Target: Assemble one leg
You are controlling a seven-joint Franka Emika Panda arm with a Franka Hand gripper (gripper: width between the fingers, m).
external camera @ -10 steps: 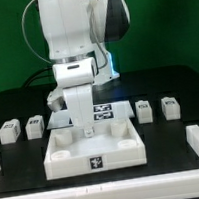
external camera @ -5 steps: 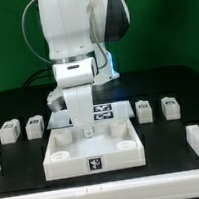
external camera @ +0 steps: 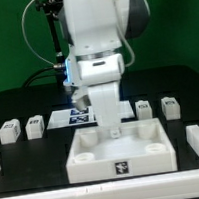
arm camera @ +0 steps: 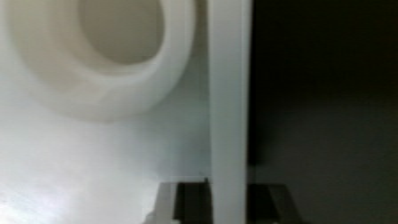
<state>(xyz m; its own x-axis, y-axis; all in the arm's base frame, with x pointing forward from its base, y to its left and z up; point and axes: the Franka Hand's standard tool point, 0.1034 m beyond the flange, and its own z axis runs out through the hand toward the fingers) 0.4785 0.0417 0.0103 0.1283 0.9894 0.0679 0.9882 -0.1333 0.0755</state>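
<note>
Both the arm and the tray (external camera: 96,168) are now further toward the exterior view's right than they were half a second ago. The end effector (external camera: 111,131) is down at the tray's back wall. In the wrist view its two dark fingers (arm camera: 178,203) sit close on each side of the thin white wall, next to a round socket (arm camera: 98,50). So it looks pinched shut on the tray and holds no leg. The nearest leg (external camera: 143,108) stands on the table (external camera: 35,166) just behind the tray's far right corner. The other legs (external camera: 34,127) stand in the same row, one further right and two off to the left. If the tray slides more that way, its corner may bump that leg and knock it over. The wall is thin, so the tray may also slip or tip in the pinch.
</note>
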